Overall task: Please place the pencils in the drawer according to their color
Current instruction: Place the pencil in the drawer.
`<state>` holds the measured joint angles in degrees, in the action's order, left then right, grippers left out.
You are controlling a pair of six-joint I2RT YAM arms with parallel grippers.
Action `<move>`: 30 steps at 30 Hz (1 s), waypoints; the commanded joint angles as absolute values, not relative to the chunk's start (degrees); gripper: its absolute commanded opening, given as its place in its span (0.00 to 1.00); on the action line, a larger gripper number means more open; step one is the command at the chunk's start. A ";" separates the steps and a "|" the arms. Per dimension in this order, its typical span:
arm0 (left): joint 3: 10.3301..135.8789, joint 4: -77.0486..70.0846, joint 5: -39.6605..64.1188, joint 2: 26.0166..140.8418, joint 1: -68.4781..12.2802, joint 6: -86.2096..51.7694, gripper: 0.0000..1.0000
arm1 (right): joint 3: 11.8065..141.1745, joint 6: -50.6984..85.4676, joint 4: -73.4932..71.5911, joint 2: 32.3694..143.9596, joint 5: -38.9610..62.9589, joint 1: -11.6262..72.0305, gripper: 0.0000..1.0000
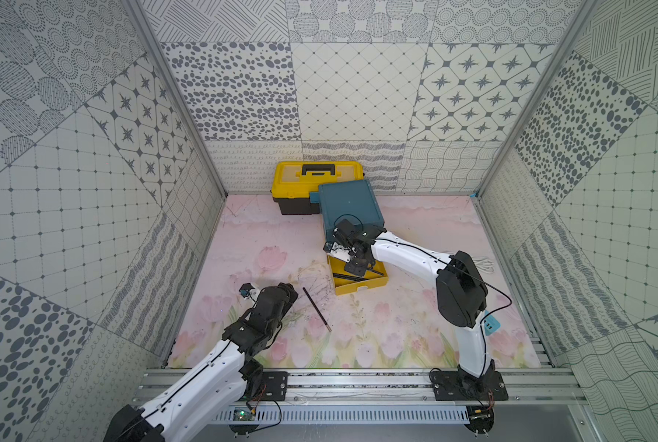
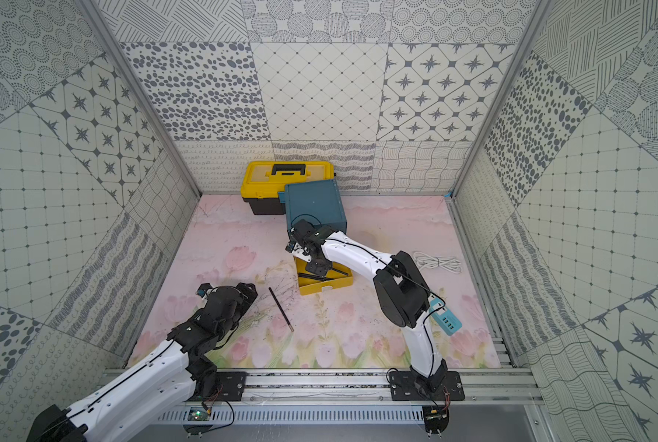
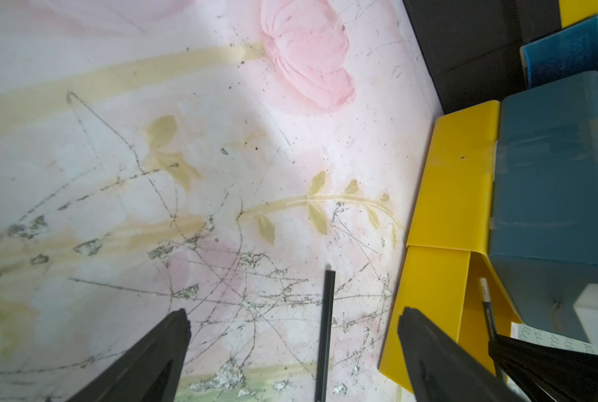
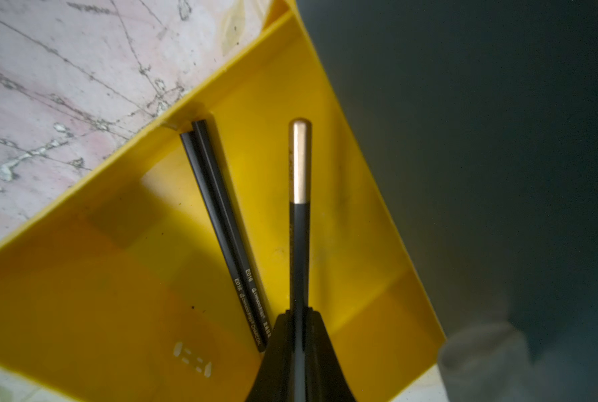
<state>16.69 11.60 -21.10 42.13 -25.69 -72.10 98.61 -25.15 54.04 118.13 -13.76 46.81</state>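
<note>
Right gripper (image 4: 299,313): jaws pressed together on a gold-capped black pencil (image 4: 299,167). It is pinched along its dark shaft, and the capped end sticks out ahead of the fingertips.
- Held pencil hangs over the yellow drawer (image 4: 82,278), which stands pulled out at the foot of the teal cabinet (image 1: 348,204). Cannot tell whether the pencil touches the drawer floor.
- Two black pencils (image 4: 221,226) lie flat in the yellow drawer, side by side and touching. Their far ends sit against the drawer wall, just beside the held pencil.

Left gripper (image 3: 294,315): jaws spread wide, gripping nothing, low over the floral mat (image 1: 243,248) near the yellow drawer's side wall.
- Loose black pencil (image 3: 326,330) lies flat on the mat, near the yellow drawer but apart from it. In the left wrist view it runs between the two open fingers, closer to the one on the drawer's side.
- Yellow toolbox (image 1: 316,180) sits beyond the cabinet, well apart from the yellow drawer.
</note>
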 commanded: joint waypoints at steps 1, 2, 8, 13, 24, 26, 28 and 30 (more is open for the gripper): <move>19.16 12.61 -19.98 43.28 -25.49 -69.56 0.99 | 100.35 -26.34 51.71 119.67 -13.76 46.89 0.06; 19.48 12.68 -19.59 43.65 -25.44 -69.22 0.98 | 100.44 -26.32 51.66 119.83 -13.71 46.85 0.11; 22.63 14.61 -16.55 47.00 -25.48 -67.54 0.94 | 100.82 -25.24 51.67 119.39 -13.49 46.87 0.27; 26.34 17.96 -12.67 50.80 -25.51 -65.92 0.90 | 100.46 -23.56 51.67 116.85 -11.77 46.98 0.31; 33.10 27.95 -6.63 59.32 -28.99 -65.64 0.76 | 94.36 -14.56 48.01 105.97 -6.79 46.87 0.41; 34.08 29.42 -7.47 60.31 -30.89 -65.27 0.74 | 92.03 -12.14 46.32 103.03 -7.52 46.76 0.45; 35.71 31.10 -8.22 62.02 -32.89 -64.33 0.71 | 89.39 -9.76 44.29 100.03 -8.46 46.50 0.48; 36.83 31.70 -7.62 63.72 -34.16 -62.79 0.68 | 86.96 -7.26 42.66 97.16 -9.50 45.89 0.51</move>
<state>34.24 24.86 -9.37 60.95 -31.51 -66.65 89.43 -12.67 47.03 100.29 -8.43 46.61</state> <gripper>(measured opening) 0.687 0.508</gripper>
